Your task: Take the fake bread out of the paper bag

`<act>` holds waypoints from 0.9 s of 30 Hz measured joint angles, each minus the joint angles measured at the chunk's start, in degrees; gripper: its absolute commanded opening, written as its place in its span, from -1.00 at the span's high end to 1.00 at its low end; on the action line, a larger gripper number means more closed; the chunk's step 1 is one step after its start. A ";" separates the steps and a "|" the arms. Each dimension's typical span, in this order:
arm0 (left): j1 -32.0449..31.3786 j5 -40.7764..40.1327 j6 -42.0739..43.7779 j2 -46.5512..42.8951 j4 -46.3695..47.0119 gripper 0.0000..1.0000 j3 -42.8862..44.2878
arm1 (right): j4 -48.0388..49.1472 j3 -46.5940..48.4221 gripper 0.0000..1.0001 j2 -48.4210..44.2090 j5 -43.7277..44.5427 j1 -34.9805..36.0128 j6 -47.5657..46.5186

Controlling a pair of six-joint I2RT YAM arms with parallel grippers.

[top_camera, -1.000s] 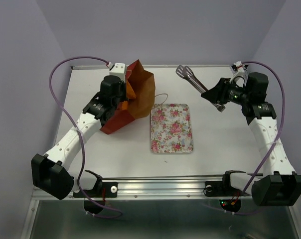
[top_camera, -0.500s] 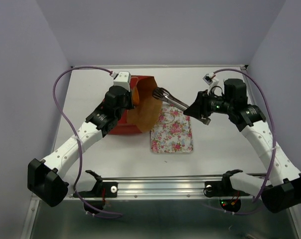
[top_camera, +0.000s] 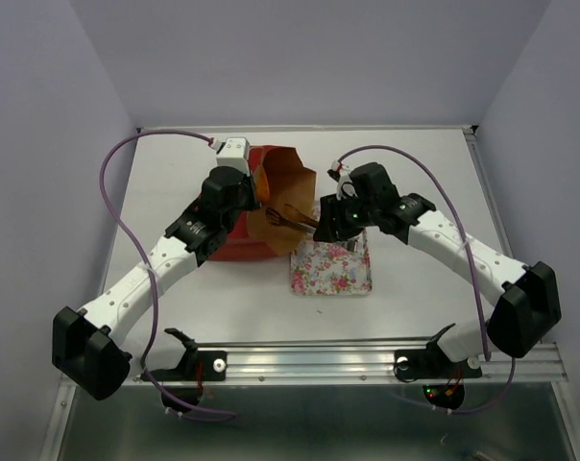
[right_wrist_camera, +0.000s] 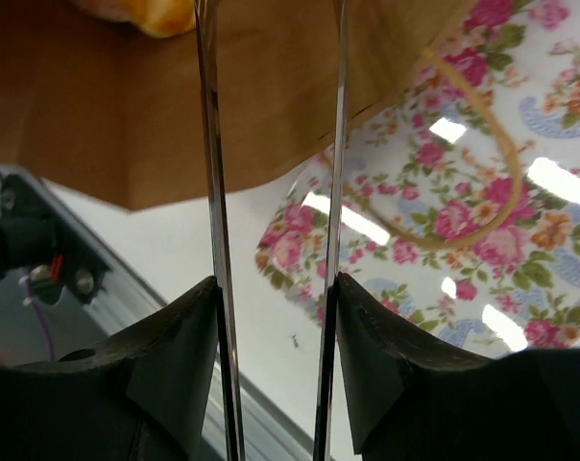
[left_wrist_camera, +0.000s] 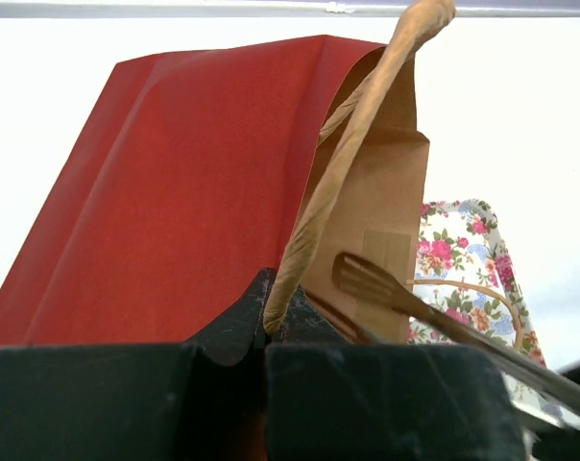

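in the red paper bag, glossy orange fake bread is seen ahead-left of steel tongs pinched by the right gripper; its cord is pinched by the left gripper.

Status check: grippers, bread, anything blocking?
Left gripper pinching cord handle of paper bag. Right gripper holding tongs, tips inside bag. Fake bread inside, outside tong arms. Path clear.

- A white table is occupying the middle of the top view, its matte surface taking even, soft light.
- Plain lavender walls are enclosing it on three sides: a back wall, a left wall and a right wall.
- An aluminium rail is running along the table's near edge.
- A dark grey glossy surface is lying below the rail, reflecting faint light.
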 measured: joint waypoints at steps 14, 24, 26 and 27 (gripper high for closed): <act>-0.17 1.07 0.92 -2.14 -0.02 1.00 -1.14 | 6.27 7.72 -0.25 11.56 7.82 0.63 0.15; -0.33 1.25 1.38 -2.23 -0.02 1.00 -1.25 | 8.59 11.87 -0.33 15.50 6.29 1.05 -0.63; -0.33 1.25 1.36 -2.23 -0.02 1.00 -1.25 | 9.14 12.94 -0.32 17.00 5.51 1.05 -0.61; -0.33 1.25 1.36 -2.23 -0.02 1.00 -1.25 | 9.38 13.18 -0.33 17.53 5.29 1.05 -0.61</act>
